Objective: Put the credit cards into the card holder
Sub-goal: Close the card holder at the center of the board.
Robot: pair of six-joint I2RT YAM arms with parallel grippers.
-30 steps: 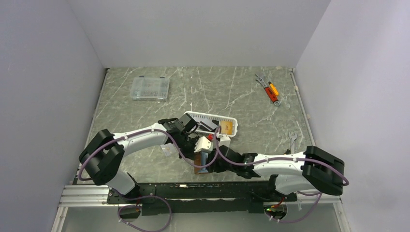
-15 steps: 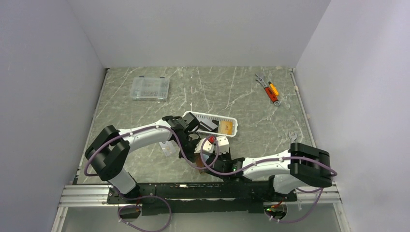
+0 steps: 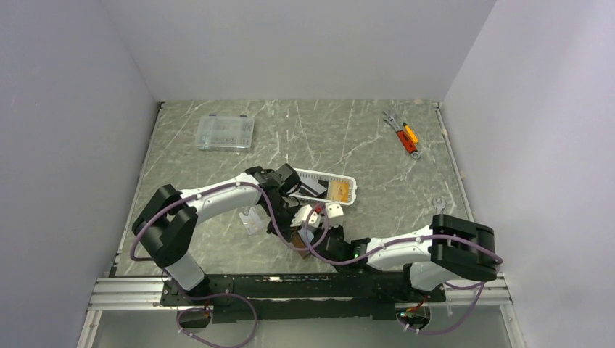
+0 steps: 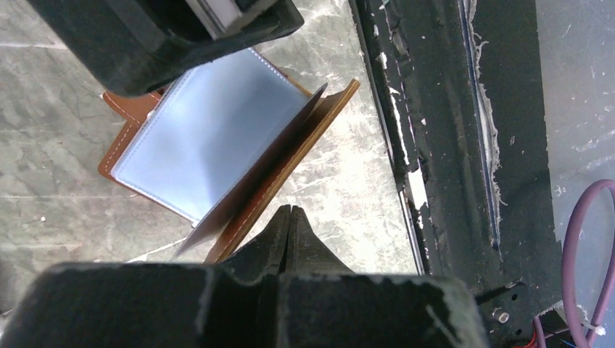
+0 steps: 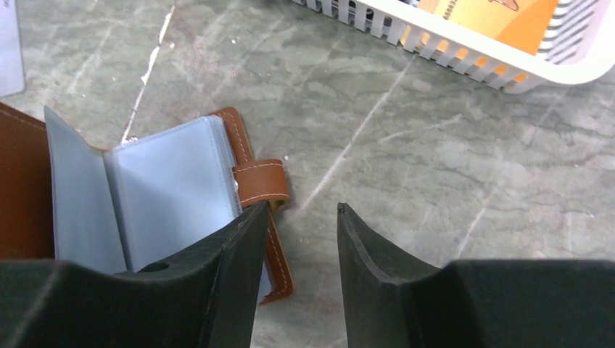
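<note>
Marbled tabletop [image 5: 450,167] bears the card holder [image 5: 174,192] just beside the parted, empty right gripper [image 5: 301,212].

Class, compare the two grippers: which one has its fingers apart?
The right gripper: a clear gap shows between its fingers, near the open wallet. The left gripper has its fingers pressed together.
</note>
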